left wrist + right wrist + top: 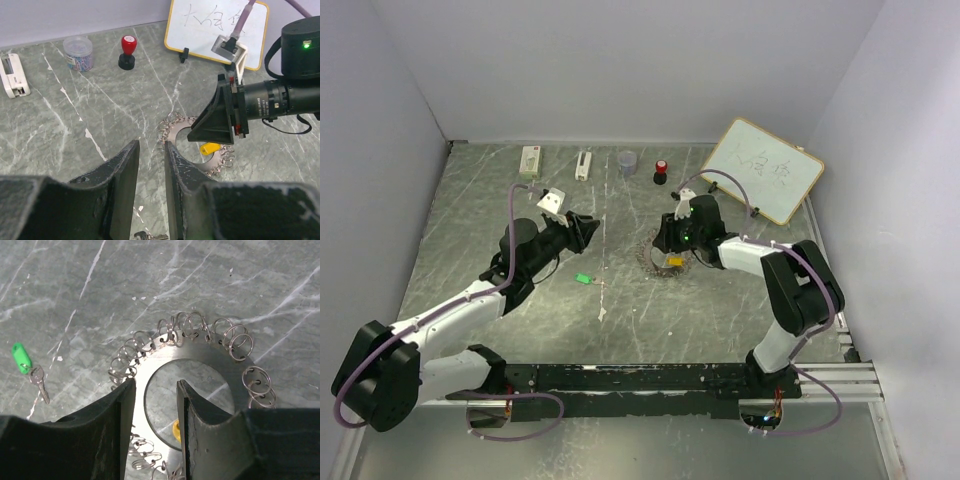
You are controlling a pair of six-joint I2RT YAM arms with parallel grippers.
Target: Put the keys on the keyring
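— Top view first. Left pincer (588, 232)?
— Parted a little, empty, poised above the desk (720, 320) left of its middle. Touching nothing.
— Right pincer (665, 240)?
— Low over the keyring (645, 256), which lies flat near the desk's middle, slightly toward the right edge. Contact impossible to judge from up there.
— Keys?
— Green key (583, 278) loose on the desk, just nearward of the left pincer. Yellow key (675, 262) at the keyring, beside the right pincer.
— Left wrist view?
— Narrow gap between the fingers (125, 170), bare desk and part of a metal key showing through. Beyond them, right pincer (200, 132) angled down at the keyring (175, 129), yellow key (210, 148) just under it.
— Right wrist view?
— Right pincer (156, 385) released, moderately apart, standing over the keyring (200, 352). One finger covers the flat band, the gap sits over the hole. Not clamped on anything. Yellow key (176, 431) peeking out low in the hole. Green key (21, 358) well apart on bare desk, beyond the left finger.
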